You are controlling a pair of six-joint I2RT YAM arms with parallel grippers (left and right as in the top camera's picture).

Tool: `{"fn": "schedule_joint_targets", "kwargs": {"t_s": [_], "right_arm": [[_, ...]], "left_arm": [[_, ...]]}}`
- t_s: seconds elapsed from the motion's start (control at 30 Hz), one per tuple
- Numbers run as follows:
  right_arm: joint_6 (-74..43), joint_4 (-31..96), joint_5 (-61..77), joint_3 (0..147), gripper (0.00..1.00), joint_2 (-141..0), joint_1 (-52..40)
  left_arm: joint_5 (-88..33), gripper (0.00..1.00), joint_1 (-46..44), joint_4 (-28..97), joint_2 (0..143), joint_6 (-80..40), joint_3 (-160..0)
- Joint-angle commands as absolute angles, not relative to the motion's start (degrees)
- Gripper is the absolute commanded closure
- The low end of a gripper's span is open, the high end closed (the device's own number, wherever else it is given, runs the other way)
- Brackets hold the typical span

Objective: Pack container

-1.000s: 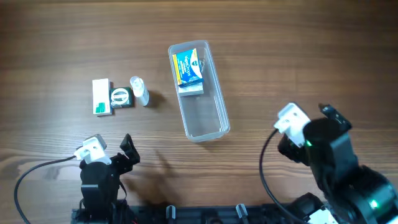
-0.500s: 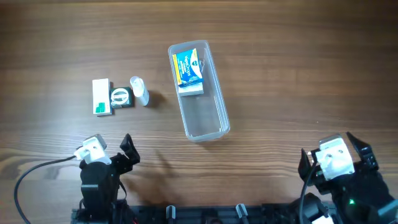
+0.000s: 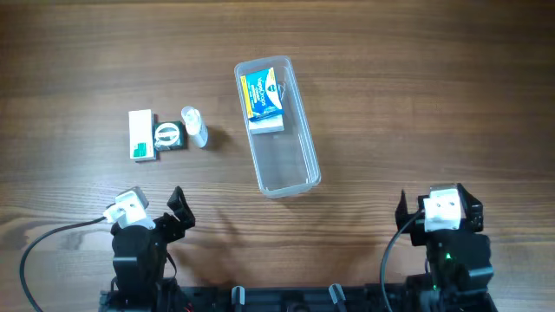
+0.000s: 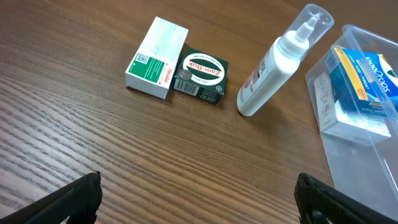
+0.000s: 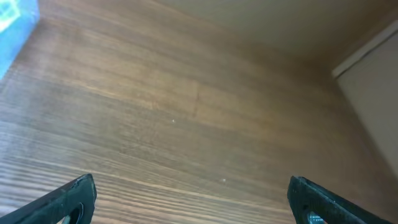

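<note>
The container (image 3: 286,165) lies on the wooden table (image 3: 416,95) about midway between the two arms and further out from them, its long side running away from the robot with the far end leaning a little to the left. In its far half rests a blue-and-yellow box (image 3: 263,98), with a white edge showing on the side nearer the robot; from where I stand I can't tell whether that white part is a second pack beneath it or the same one. The near half of the tub shows only its clear floor. To its left, apart from it, a white bottle (image 3: 194,126) stands upright, nozzle pointing up in the left wrist view, and it sits between the tub and two small boxes. Just beside the bottle is a dark green Zam-Buk box (image 3: 167,135), and touching that on its far left a white box with green print (image 3: 141,135). Bare wood separates all of these from the arms. The left gripper (image 3: 147,212) hangs near the table's front edge, below the small boxes, fingers spread wide and holding nothing. The right gripper (image 3: 438,208) sits at the front right, well apart from the tub, also spread wide and empty; its camera looks over plain wood, with a blurred blue patch (image 5: 12,25) in the corner.
</note>
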State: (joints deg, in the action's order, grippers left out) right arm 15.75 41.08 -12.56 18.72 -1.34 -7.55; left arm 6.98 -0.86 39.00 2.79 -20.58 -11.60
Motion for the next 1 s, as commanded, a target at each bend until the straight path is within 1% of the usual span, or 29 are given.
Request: {"fn": "schedule_joint_targets", "kwargs": {"t_s": [0.0,0.13,0.3,0.97], "right_arm": [[8.7,38.7,-8.7,14.2,0.0,-0.2,-4.8],[0.7,31.9,-8.4,9.1,0.0,-0.2,-2.6],[-3.2,32.4,-8.9,9.2,0.0,-0.2,-2.5],[-3.1,32.4,-8.9,9.2,0.0,-0.3,-2.5]], "left_arm": [[7.1,0.0,-1.3,38.9,2.6,-19.9,-11.5],[7.1,0.0,-1.3,38.9,2.6,-19.9,-11.5],[7.1,0.0,-1.3,38.9,2.6,-19.9,-11.5],[7.1,0.0,-1.3,38.9,2.6,-19.9,-11.5]]}}
